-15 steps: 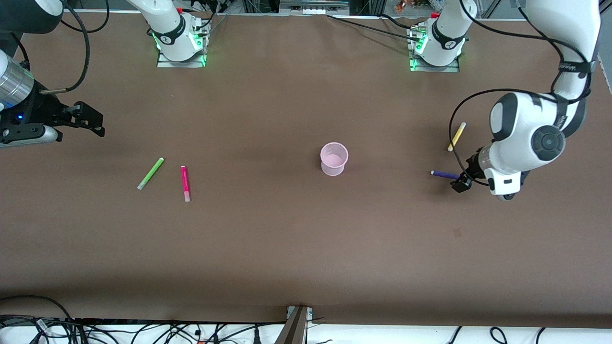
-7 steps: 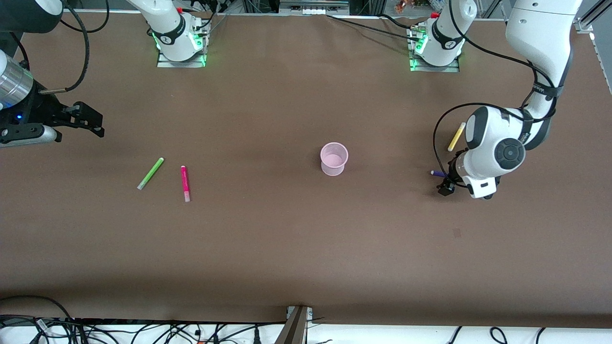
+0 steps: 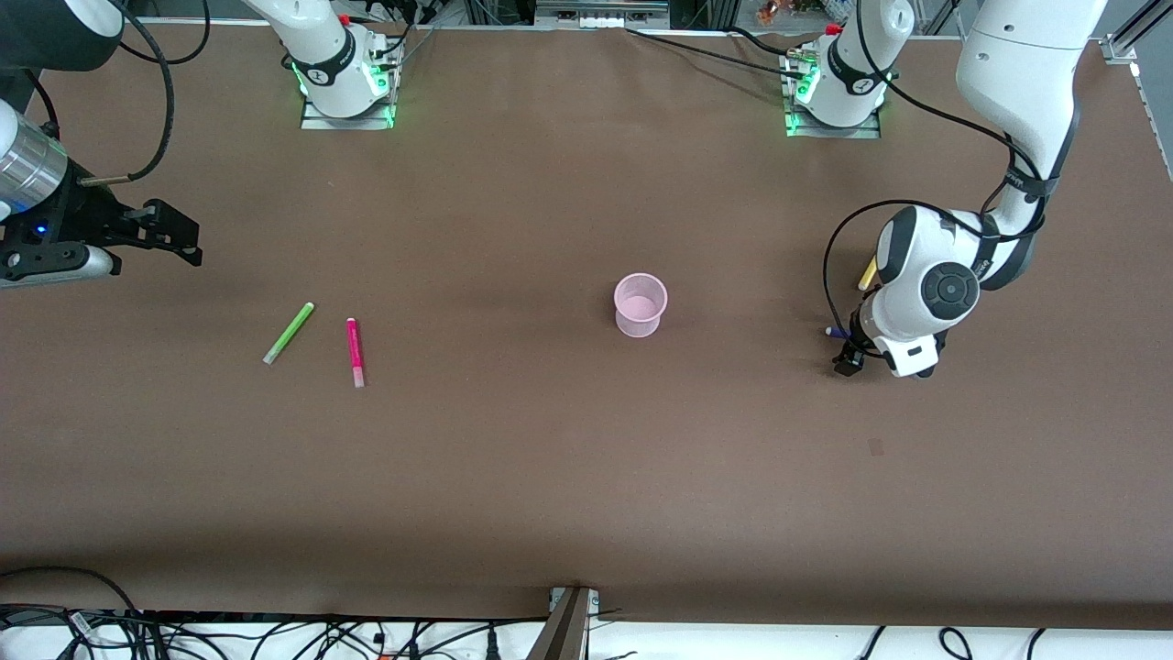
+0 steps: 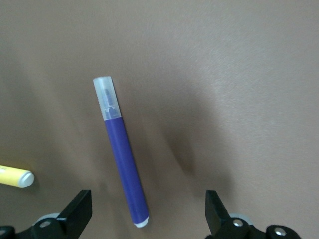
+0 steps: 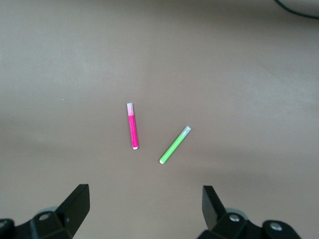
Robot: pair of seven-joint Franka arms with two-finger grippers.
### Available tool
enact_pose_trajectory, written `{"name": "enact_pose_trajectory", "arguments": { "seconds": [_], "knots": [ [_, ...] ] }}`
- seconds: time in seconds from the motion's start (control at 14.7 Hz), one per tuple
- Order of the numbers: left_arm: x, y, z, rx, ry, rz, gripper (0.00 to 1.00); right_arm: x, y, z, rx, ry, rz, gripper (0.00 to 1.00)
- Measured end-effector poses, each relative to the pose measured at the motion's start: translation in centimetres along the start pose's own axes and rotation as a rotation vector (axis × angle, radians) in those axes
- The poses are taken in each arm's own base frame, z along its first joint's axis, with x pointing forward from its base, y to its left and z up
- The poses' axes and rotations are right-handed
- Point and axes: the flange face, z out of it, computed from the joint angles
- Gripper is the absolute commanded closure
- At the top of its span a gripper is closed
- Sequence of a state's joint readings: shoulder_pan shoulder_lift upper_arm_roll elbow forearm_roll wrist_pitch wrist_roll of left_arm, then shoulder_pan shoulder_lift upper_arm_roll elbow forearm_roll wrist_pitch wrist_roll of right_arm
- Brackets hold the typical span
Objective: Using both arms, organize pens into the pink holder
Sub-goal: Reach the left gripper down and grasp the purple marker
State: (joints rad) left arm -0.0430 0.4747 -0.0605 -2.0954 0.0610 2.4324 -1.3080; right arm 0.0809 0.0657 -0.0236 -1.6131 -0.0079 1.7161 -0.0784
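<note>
The pink holder (image 3: 640, 305) stands upright mid-table. A green pen (image 3: 289, 333) (image 5: 175, 145) and a magenta pen (image 3: 354, 352) (image 5: 132, 127) lie side by side toward the right arm's end. My right gripper (image 3: 188, 240) (image 5: 144, 205) hangs open and empty over the table near them. At the left arm's end, my left gripper (image 3: 852, 350) (image 4: 148, 210) is low over the purple pen (image 3: 834, 332) (image 4: 123, 159), open, with the pen's end between its fingers and untouched. The yellow pen (image 3: 867, 273) (image 4: 15, 177) lies beside it, mostly hidden by the arm.
The brown table (image 3: 550, 477) stretches wide around the holder. Both arm bases (image 3: 344, 87) (image 3: 834, 92) stand along its edge farthest from the front camera. Cables (image 3: 275, 632) lie off the near edge.
The left arm has swung toward the holder and come down over the purple pen, now covering most of it and part of the yellow pen. The right gripper has barely moved.
</note>
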Motion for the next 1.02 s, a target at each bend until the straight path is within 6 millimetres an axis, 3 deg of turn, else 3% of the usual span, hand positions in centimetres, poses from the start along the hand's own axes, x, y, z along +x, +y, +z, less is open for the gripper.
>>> {"name": "enact_pose_trajectory", "arguments": {
  "seconds": [0.14, 0.27, 0.55, 0.75, 0.89, 1.02],
  "knots": [
    [-0.13, -0.31, 0.66, 0.010, -0.004, 0.000, 0.05, 0.10, 0.00, 0.23, 0.000, -0.003, 0.000, 0.00],
    [-0.18, -0.45, 0.90, 0.015, -0.005, 0.000, 0.35, 0.15, 0.01, 0.31, 0.000, -0.003, 0.000, 0.00],
    [-0.24, -0.58, 1.23, 0.020, -0.005, 0.003, 0.39, 0.15, 0.02, 0.31, 0.000, -0.003, 0.000, 0.00],
    [-0.25, -0.48, 1.14, 0.014, 0.001, 0.010, 0.79, 0.14, 0.03, 0.36, 0.000, -0.006, 0.000, 0.00],
    [-0.26, -0.43, 1.10, 0.013, 0.005, 0.014, 1.00, 0.09, 0.03, 0.41, 0.001, -0.011, 0.000, 0.00],
    [-0.25, -0.44, 0.84, 0.014, 0.006, 0.015, 1.00, 0.00, 0.02, 0.52, 0.002, -0.021, 0.000, 0.00]
  ]
}}
